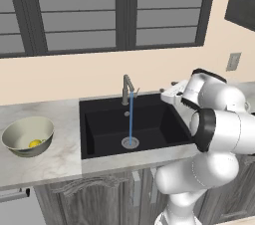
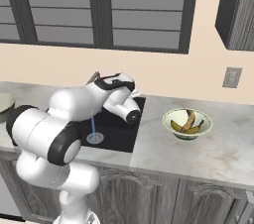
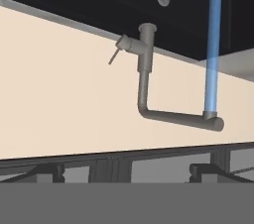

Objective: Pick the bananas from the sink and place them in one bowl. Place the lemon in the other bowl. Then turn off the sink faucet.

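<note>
With both fruits sorted, the step in hand looks like the last one: turning off the slim grey metal faucet, which stands at the back rim of the black rectangular sink and runs a blue stream of water down to the round silver drain. The gripper hangs just right of the faucet, above the sink's back right corner; whether its claw is wide or narrow I cannot tell. The hand view, rolled upside down, shows the faucet's small side lever well ahead, so the next move calls for closing on that lever and pushing it. Left of the sink, the deep grey-beige bowl holds 1 round yellow lemon. Right of the sink, the pale green-rimmed bowl holds 2 blotched curved bananas.
</note>
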Available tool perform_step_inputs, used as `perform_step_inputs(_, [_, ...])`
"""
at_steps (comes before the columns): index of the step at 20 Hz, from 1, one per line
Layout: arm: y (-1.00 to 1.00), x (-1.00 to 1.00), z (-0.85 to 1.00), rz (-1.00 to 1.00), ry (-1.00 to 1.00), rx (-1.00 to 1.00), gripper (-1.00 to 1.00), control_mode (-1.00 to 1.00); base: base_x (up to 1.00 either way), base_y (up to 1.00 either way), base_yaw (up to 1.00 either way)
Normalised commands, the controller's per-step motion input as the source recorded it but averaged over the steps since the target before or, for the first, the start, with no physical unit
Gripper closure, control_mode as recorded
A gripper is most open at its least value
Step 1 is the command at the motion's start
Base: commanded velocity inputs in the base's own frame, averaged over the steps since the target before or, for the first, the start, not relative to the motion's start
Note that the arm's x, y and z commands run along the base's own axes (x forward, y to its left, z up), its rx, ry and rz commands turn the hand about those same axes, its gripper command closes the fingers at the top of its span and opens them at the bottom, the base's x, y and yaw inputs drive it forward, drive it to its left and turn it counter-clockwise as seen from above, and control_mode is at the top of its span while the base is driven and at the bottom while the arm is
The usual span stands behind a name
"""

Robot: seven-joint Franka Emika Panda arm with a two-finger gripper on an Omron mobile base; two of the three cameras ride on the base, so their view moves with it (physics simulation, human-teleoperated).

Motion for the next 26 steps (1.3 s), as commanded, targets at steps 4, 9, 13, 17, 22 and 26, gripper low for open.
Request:
perform_step_inputs(4, [0.0,0.24,-0.11,0.0,0.0,0.0,-1.0,-1.0,0.0,0.0,0.0])
perform_step_inputs(9, [0.0,0.21,-0.07,0.0,0.0,0.0,-1.0,-1.0,0.0,0.0,0.0])
perform_step_inputs(13, [0.0,0.18,-0.07,0.0,0.0,0.0,-1.0,-1.0,0.0,0.0,0.0])
perform_step_inputs(17, [0.0,0.2,-0.07,0.0,0.0,0.0,-1.0,-1.0,0.0,0.0,0.0])
perform_step_inputs(22, [0.0,0.22,-0.09,0.0,0.0,0.0,-1.0,-1.0,0.0,0.0,0.0])
perform_step_inputs(26, [0.01,0.23,-0.12,0.0,0.0,0.0,-1.0,-1.0,0.0,0.0,0.0])
